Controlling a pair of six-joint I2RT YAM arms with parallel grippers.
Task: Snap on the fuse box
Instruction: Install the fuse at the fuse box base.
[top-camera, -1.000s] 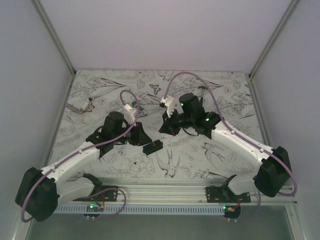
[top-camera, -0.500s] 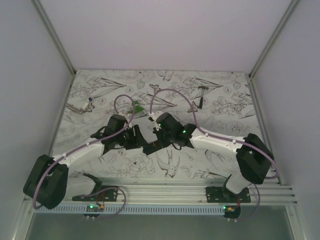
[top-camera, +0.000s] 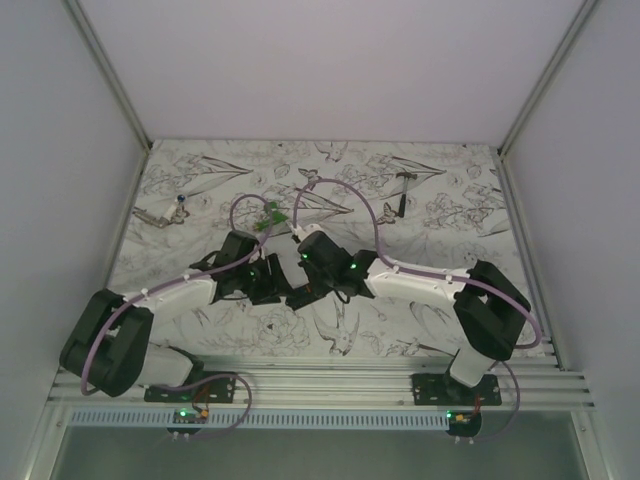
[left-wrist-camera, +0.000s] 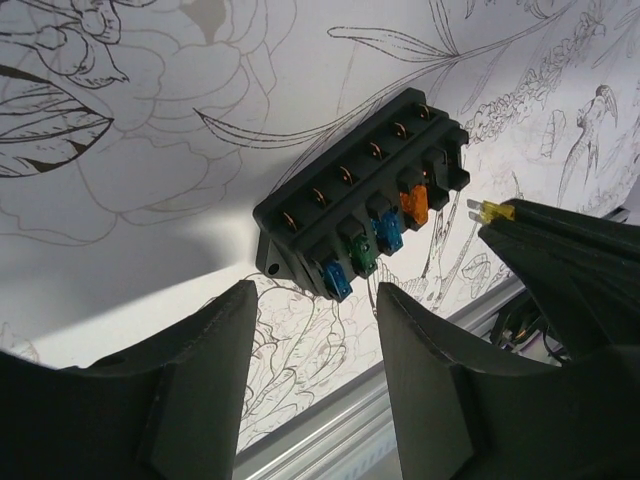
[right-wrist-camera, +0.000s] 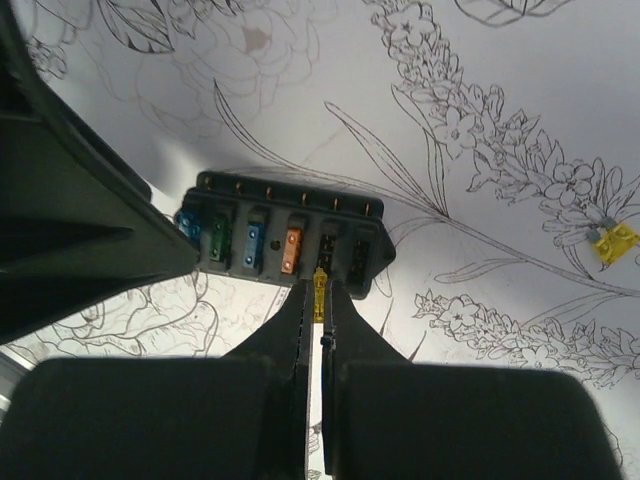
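Black plastic, the fuse box (right-wrist-camera: 285, 235) is lying near the middle of the table (right-wrist-camera: 500, 120), the right pincer (right-wrist-camera: 319, 300) pinching a yellow fuse (right-wrist-camera: 319, 283) at its empty slot, the left pincer (left-wrist-camera: 318, 315) hovering released beside it.

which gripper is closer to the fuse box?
Right, narrowly. The right gripper, pinching a yellow fuse, has its tips at the long edge of the fuse box, lined up with an empty slot. The left gripper is open at the box's blue-fuse end, seemingly not touching.
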